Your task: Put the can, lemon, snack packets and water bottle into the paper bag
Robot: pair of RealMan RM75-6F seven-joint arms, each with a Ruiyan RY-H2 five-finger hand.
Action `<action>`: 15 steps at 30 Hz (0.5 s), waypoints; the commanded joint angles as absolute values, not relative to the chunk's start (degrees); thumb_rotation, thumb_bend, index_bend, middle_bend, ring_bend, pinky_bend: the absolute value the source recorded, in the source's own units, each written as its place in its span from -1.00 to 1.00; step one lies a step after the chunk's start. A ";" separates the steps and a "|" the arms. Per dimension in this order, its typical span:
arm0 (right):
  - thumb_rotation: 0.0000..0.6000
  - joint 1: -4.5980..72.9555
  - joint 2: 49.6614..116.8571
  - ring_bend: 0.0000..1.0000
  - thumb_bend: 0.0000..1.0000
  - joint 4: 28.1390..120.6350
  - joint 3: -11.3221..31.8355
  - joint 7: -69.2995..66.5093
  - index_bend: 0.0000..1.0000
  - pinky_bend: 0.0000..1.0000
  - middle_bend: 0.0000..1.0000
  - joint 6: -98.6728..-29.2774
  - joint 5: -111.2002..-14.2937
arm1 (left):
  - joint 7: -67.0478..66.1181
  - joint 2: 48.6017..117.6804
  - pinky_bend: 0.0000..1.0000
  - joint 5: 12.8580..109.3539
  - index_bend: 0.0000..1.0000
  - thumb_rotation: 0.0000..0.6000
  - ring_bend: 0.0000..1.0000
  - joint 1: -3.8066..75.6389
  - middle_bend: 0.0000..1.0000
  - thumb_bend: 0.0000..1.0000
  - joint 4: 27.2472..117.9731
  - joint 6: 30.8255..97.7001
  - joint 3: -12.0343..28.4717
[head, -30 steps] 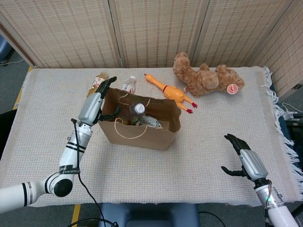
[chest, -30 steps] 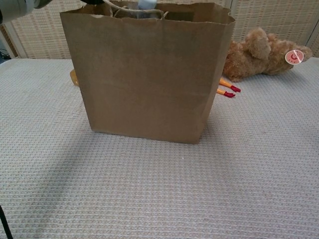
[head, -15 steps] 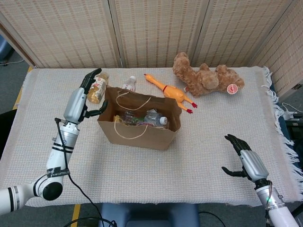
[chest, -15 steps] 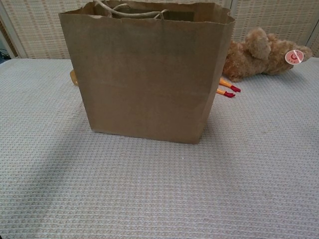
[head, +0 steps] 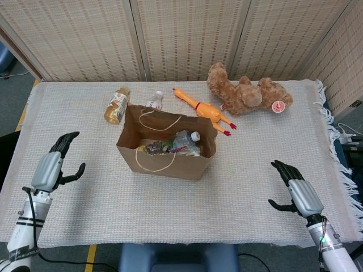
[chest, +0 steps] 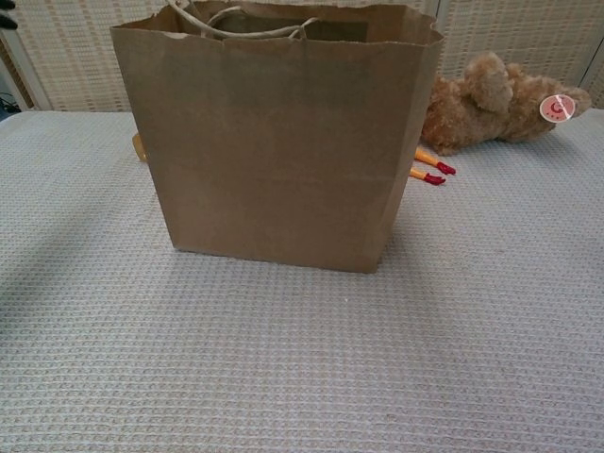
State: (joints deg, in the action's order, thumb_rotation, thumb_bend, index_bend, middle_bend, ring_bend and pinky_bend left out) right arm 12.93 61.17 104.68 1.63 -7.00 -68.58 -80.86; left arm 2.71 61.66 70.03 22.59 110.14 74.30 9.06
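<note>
- The paper bag stands upright and open-topped at the middle of the woven table cover; in the chest view it fills the upper middle of the frame, its brown front wall plain.
- Inside it lies the water bottle on its side, white cap toward 2 o'clock, touching a colourful snack packet on its 9 o'clock side.
- The can and lemon cannot be made out.
- Left hand hangs at the bag's 8 o'clock, well apart, fingers spread, holding nothing.
- Right hand sits at the bag's 4 o'clock, well apart, fingers spread and slightly curled, empty.
- A tan drink bottle lies at the bag's 11 o'clock; a small white-capped bottle stands just behind the bag at 12.
- A rubber chicken lies at 1 o'clock, with a teddy bear beyond it.
</note>
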 commanded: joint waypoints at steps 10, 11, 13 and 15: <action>1.00 12.44 64.15 -1.00 -0.72 102.98 2.26 3.70 -1.00 -1.00 -1.00 -72.47 -80.96 | -3.30 64.77 -0.95 86.13 -1.00 1.00 -1.00 7.78 -1.00 -0.16 95.87 88.70 -4.57; 1.00 12.46 64.29 -1.00 -0.72 103.02 2.29 3.98 -1.00 -1.00 -1.00 -72.48 -80.92 | -2.96 65.06 -0.96 86.56 -1.00 1.00 -1.00 7.40 -1.00 -0.16 95.00 89.03 -4.61; 1.00 12.50 64.47 -1.00 -0.72 103.04 2.31 4.23 -1.00 -1.00 -1.00 -72.51 -80.94 | -2.00 65.15 -0.96 86.76 -1.00 1.00 -1.00 7.10 -1.00 -0.16 94.61 89.06 -4.46; 1.00 12.50 64.67 -1.00 -0.72 103.11 2.35 4.22 -1.00 -1.00 -1.00 -72.59 -80.99 | -0.96 65.05 -0.96 86.95 -1.00 1.00 -1.00 6.79 -1.00 -0.16 94.45 89.12 -4.24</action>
